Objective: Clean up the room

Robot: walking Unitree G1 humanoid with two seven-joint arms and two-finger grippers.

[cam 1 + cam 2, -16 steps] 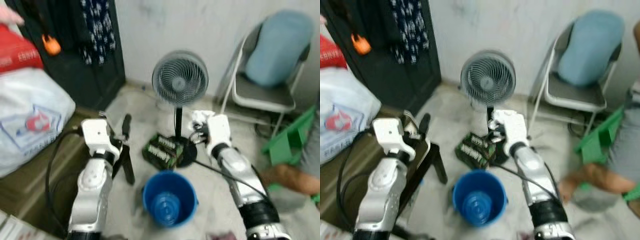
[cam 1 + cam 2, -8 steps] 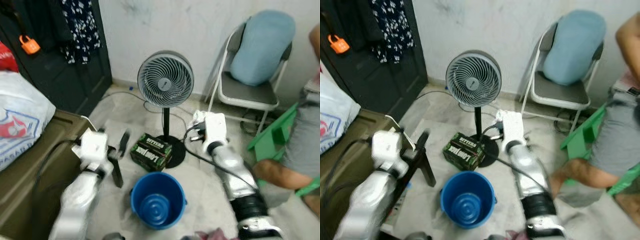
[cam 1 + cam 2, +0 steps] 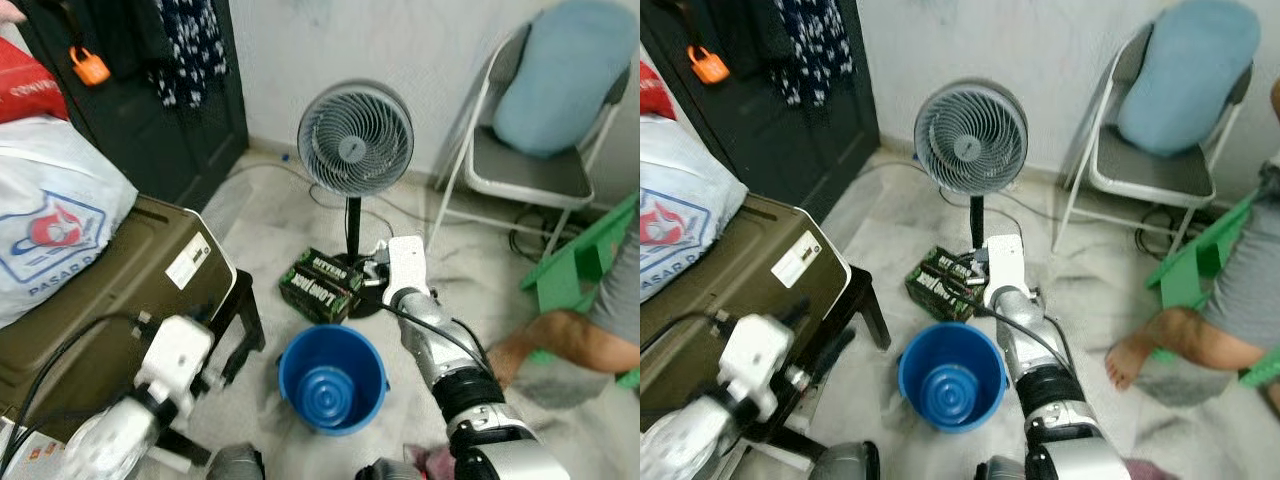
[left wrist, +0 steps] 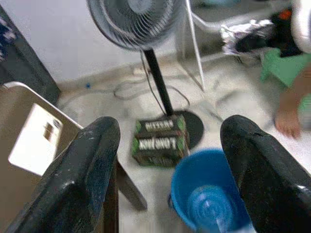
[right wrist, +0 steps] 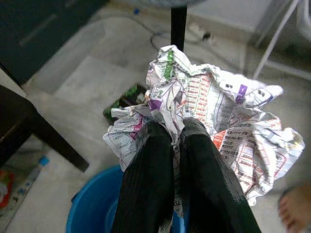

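A blue bucket stands on the floor in front of me. My right gripper is shut on a crumpled printed paper and hangs above the bucket's far rim; its white wrist shows just beyond the bucket. My left gripper is open and holds nothing, low at the bucket's left beside the brown trunk; its fingers point toward the bucket.
A standing fan rises behind the bucket, with a green-and-black box at its base. A folding chair with a blue cushion, a green stool and a person's leg are on the right. A white bag lies on the trunk.
The camera has shifted. My left arm has dropped lower and back toward the bottom left. The right gripper stays shut on the paper near the fan's base.
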